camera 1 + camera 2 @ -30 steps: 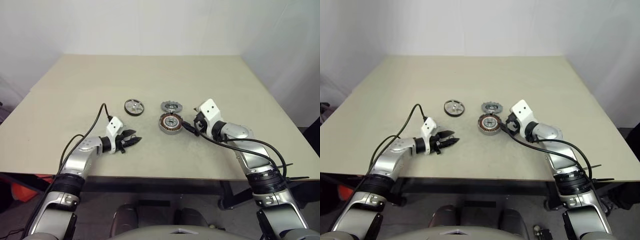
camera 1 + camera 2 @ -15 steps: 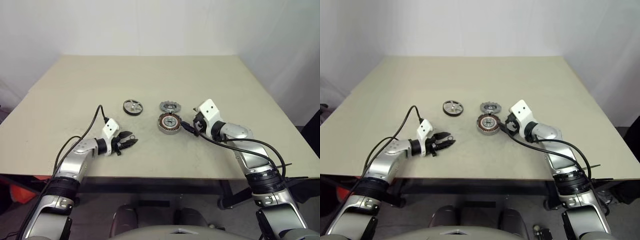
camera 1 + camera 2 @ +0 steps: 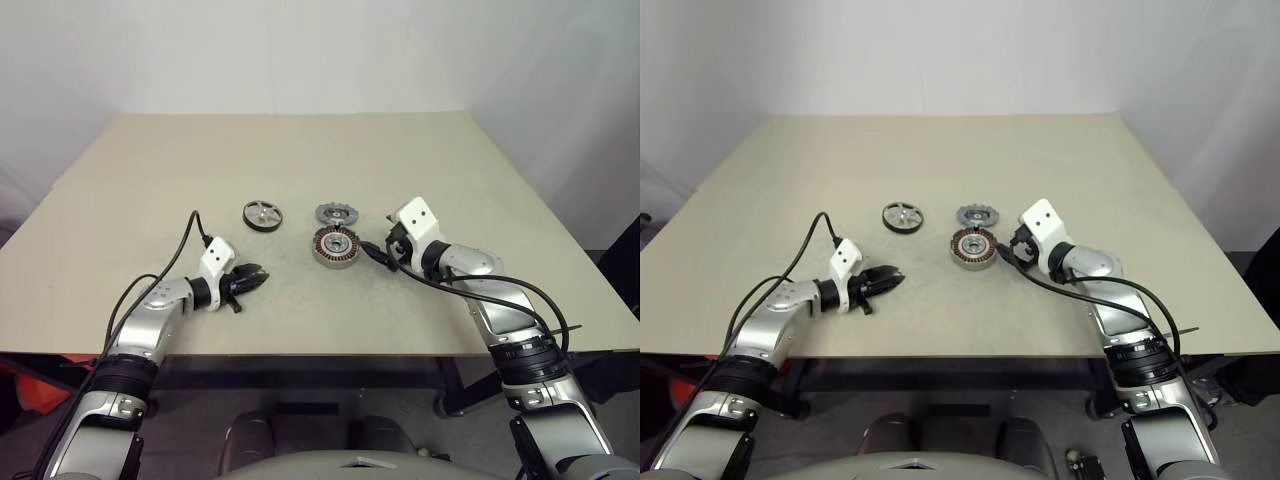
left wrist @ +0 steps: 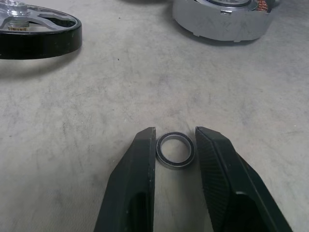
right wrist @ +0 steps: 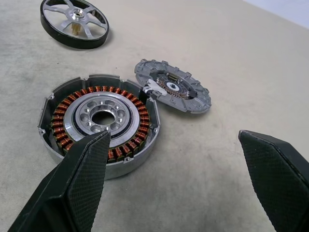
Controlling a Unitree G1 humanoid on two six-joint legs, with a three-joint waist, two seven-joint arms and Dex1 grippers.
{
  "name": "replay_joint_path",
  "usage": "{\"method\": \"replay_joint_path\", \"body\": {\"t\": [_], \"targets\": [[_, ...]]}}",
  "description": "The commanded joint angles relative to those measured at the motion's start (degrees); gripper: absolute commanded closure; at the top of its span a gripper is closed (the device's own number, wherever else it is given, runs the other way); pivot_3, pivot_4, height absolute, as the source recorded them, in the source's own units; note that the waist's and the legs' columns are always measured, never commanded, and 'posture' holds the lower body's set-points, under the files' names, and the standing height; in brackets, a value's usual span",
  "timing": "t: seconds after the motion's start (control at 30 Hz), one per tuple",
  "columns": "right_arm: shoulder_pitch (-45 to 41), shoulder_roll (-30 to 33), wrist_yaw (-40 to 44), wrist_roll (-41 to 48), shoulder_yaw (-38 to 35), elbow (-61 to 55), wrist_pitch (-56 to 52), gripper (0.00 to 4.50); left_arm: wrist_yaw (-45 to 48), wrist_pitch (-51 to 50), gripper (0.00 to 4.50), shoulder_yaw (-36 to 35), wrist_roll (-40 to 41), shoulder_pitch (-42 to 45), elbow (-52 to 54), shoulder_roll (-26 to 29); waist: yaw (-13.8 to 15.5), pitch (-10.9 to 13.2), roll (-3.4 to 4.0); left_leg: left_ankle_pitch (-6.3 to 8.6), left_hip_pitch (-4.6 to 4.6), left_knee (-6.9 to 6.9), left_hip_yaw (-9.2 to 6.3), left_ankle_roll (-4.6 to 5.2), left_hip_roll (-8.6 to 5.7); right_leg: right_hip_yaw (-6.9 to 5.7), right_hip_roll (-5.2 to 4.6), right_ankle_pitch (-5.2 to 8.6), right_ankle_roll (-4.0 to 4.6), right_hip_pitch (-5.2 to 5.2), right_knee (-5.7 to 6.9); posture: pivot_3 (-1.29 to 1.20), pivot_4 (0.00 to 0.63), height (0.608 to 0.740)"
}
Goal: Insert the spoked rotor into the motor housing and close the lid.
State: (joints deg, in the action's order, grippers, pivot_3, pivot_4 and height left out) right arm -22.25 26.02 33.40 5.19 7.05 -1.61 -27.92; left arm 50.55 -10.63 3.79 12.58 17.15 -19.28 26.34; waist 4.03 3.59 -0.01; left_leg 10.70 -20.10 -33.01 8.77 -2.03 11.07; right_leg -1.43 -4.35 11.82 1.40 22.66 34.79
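**End effectors by motor parts on a beige worktop**

End effectors on two robot arms rest low over a large beige worktop (image 3: 300, 150) that stands against plain white walls.

Right end effector (image 5: 174, 159): its two black fingers stand wide apart and hold nothing. It sits just beside the motor housing (image 3: 338, 246), on that part's right side, pointing toward it.

Left end effector (image 4: 175, 159): its fingers are narrow, one on each side of a tiny thin ring (image 4: 175, 150) that lies flat on the worktop. One finger looks to be touching the ring's edge; whether the other touches cannot be told. This end effector sits near the front of the worktop, well apart from the other parts.

Motor housing: a round grey metal cup with copper-coloured windings around a silver hub, lying open side up near the middle of the worktop.

Lid (image 3: 336, 213): a flat grey disc with cut-outs, lying just behind the housing, its edge touching or nearly touching the housing's rim.

Spoked rotor (image 3: 262, 215): a black-rimmed wheel with silver spokes, lying flat to the left of the lid, apart from it and from the housing.
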Motion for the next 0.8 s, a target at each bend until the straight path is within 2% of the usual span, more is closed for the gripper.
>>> {"method": "replay_joint_path", "body": {"t": [0.03, 0.07, 0.1, 0.37, 0.6, 0.8], "targets": [[-2.04, -0.13, -0.40, -0.37, -0.69, -0.52, 1.35, 0.14, -0.61, -0.66, 3.51, -1.09, -0.48, 0.06, -1.87, 0.70, -0.01, 0.00, 0.00, 0.00, 0.02, 0.00, 0.00, 0.00, 0.00, 0.00, 0.00, 0.00, 0.00, -0.01, 0.00, 0.00, 0.000, 0.740], [-2.11, -0.15, -0.39, -0.39, -0.69, -0.44, 1.41, 0.14, -0.60, -0.76, 3.75, -1.22, -0.36, 0.08, -1.85, 0.75, -0.02, 0.00, 0.00, 0.00, 0.02, 0.00, 0.00, 0.00, 0.00, 0.00, 0.00, 0.00, 0.00, -0.01, 0.00, 0.00, 0.000, 0.740], [-2.17, -0.15, -0.38, -0.44, -0.70, -0.38, 1.47, 0.14, -0.65, -0.88, 3.81, -1.33, -0.28, 0.09, -1.77, 0.79, -0.02, 0.00, 0.00, 0.00, 0.02, 0.00, 0.00, 0.00, 0.00, 0.00, 0.00, 0.00, 0.00, -0.01, 0.00, 0.00, 0.000, 0.740], [-2.12, -0.51, -0.58, -1.10, -0.50, 0.01, 1.86, 0.14, -1.57, -1.66, 3.81, -1.54, -0.32, 0.05, -1.60, 0.68, -0.02, -0.01, 0.01, 0.00, 0.03, 0.00, 0.00, 0.00, 0.00, 0.00, 0.00, 0.00, 0.00, -0.01, 0.00, 0.00, 0.000, 0.740], [-1.32, 0.01, -0.81, -2.70, -0.06, -0.05, 2.48, 0.14, 1.40, -11.17, 3.81, -2.67, 7.14, 5.22, 2.96, -2.80, 0.24, 0.00, 0.01, 0.00, -0.03, 0.00, 0.03, -0.01, -0.04, 0.00, -0.01, -0.07, 0.13, 0.00, 0.01, 0.00, 0.000, 0.740], [0.16, 1.75, -1.49, -5.41, 0.31, 0.27, 3.37, 0.14, 2.86, -9.26, 3.81, 1.01, 4.07, 10.34, -0.91, -5.46, 0.83, 0.00, 0.00, 0.02, -0.13, 0.00, 0.02, 0.03, -0.08, 0.00, -0.03, -0.20, 0.34, 0.01, -0.05, 0.00, 0.000, 0.740]]}}
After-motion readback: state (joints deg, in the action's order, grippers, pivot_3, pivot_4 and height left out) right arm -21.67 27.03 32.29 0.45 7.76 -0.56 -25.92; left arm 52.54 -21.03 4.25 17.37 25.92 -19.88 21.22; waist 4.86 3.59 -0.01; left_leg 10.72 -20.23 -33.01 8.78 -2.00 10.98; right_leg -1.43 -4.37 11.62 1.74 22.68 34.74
